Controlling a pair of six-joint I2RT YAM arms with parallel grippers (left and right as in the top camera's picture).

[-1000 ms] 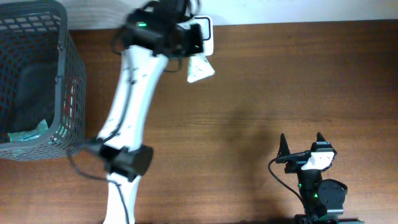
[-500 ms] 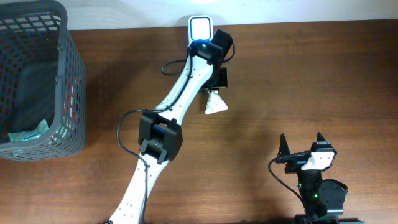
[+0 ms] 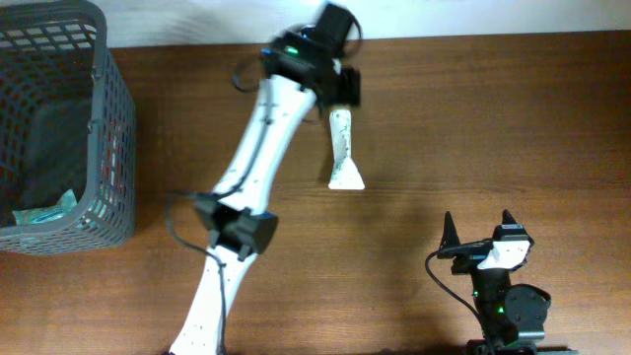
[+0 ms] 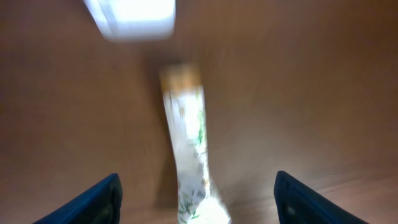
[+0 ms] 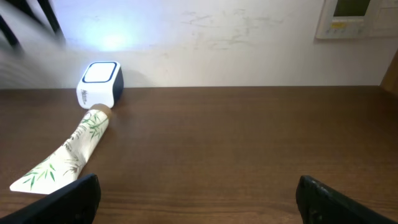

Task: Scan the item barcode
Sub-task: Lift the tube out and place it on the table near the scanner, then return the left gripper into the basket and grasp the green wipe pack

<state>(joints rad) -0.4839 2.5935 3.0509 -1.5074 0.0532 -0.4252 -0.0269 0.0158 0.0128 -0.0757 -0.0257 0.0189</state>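
The item, a white tube with green leaf print, lies flat on the wooden table, cap end toward the back. The same tube shows in both wrist views. The white scanner stands at the table's back edge just beyond the cap; in the overhead view the left arm hides it. My left gripper hovers open over the tube's cap end, its fingers wide apart on either side and not touching it. My right gripper rests open and empty at the front right.
A dark mesh basket stands at the far left with a teal packet inside. A white wall runs behind the table's back edge. A wall panel hangs at the upper right.
My left gripper has opened and let go of the tube, which now lies stretched out on the table. The left arm swung slightly right. The right arm has not moved.
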